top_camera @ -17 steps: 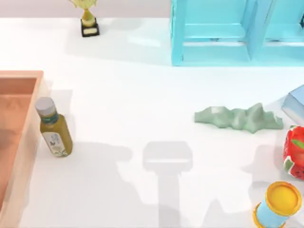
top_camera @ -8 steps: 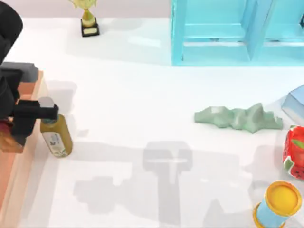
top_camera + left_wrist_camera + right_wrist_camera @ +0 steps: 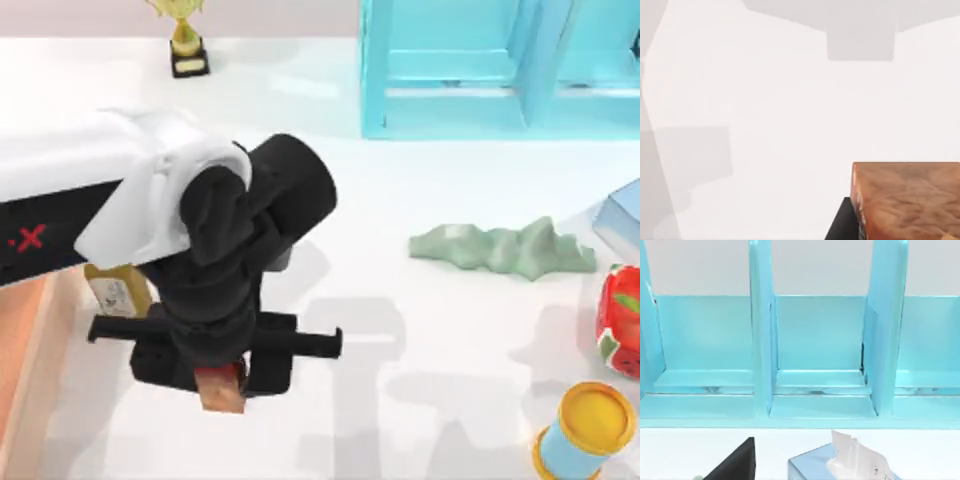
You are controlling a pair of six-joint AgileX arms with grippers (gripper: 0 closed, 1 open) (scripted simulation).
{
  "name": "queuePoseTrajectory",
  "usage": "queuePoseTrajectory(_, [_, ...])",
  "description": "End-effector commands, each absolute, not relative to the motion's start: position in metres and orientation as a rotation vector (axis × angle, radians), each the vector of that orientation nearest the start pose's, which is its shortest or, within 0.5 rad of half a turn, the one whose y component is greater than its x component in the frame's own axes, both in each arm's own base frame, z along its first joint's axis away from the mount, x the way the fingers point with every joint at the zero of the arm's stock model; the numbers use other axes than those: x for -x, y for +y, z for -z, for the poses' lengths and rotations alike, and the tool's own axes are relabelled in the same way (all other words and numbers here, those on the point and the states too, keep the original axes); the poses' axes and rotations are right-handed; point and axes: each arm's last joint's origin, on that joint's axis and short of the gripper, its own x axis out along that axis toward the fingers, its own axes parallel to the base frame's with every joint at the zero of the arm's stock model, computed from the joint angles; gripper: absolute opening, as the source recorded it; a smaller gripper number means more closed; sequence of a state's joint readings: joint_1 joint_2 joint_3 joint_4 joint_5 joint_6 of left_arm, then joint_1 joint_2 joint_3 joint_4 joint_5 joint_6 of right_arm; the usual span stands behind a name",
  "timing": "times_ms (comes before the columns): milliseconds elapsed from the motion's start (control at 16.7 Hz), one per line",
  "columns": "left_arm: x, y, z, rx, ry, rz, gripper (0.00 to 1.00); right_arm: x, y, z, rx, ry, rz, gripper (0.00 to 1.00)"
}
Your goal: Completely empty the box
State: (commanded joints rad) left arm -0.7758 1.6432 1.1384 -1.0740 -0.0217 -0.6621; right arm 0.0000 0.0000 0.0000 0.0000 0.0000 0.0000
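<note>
My left gripper (image 3: 220, 385) hangs over the white table, right of the box (image 3: 18, 340), shut on a reddish-brown block (image 3: 221, 388). In the left wrist view the block (image 3: 907, 200) juts out above bare table. The box is a peach-orange bin at the table's left edge, partly hidden under my left arm. An olive-green bottle (image 3: 118, 292) stands just outside its right wall, also partly covered by the arm. My right gripper (image 3: 734, 465) is parked facing the light-blue shelf (image 3: 820, 355).
A shelf unit (image 3: 480, 70) spans the back right and a gold trophy (image 3: 186, 42) stands at the back. At the right lie a green crumpled lump (image 3: 500, 248), a blue tissue box (image 3: 622, 215), a red strawberry-patterned thing (image 3: 622, 320) and a yellow-lidded can (image 3: 585, 430).
My left arm came in over the box from the left, then swung right out over the table carrying the reddish-brown block. It now covers most of the bottle.
</note>
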Motion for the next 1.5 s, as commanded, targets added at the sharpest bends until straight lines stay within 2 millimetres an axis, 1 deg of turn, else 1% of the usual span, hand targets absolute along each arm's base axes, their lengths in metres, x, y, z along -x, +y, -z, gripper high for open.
queuePoseTrajectory(120, [-0.196, -0.217, -0.186, -0.081, 1.567, 0.053, 0.00, -0.106, -0.001, -0.160, 0.000, 0.000, 0.000, 1.00])
queuePoseTrajectory(300, [-0.192, -0.228, -0.175, -0.033, 1.569, 0.024, 0.00, -0.106, -0.001, -0.160, 0.000, 0.000, 0.000, 1.00])
queuePoseTrajectory(420, [-0.193, -0.229, -0.172, -0.016, 1.569, 0.013, 0.00, -0.106, -0.001, -0.160, 0.000, 0.000, 0.000, 1.00])
queuePoseTrajectory(720, [-0.194, -0.229, -0.172, -0.015, 1.566, 0.015, 0.00, -0.106, -0.001, -0.160, 0.000, 0.000, 0.000, 1.00])
queuePoseTrajectory(840, [-0.194, -0.229, -0.163, -0.016, 1.568, 0.014, 0.00, -0.106, -0.001, -0.160, 0.000, 0.000, 0.000, 1.00])
queuePoseTrajectory(1080, [-0.194, -0.230, -0.137, -0.012, 1.564, 0.017, 0.00, -0.106, -0.001, -0.160, 0.000, 0.000, 0.000, 1.00])
queuePoseTrajectory(1200, [-0.194, -0.229, -0.127, -0.015, 1.568, 0.014, 0.00, -0.106, -0.001, -0.160, 0.000, 0.000, 0.000, 1.00])
queuePoseTrajectory(1440, [-0.193, -0.229, -0.127, -0.016, 1.569, 0.013, 0.00, -0.106, -0.001, -0.160, 0.000, 0.000, 0.000, 1.00])
queuePoseTrajectory(1500, [-0.193, -0.229, -0.127, -0.016, 1.569, 0.013, 0.08, -0.106, -0.001, -0.160, 0.000, 0.000, 0.000, 1.00])
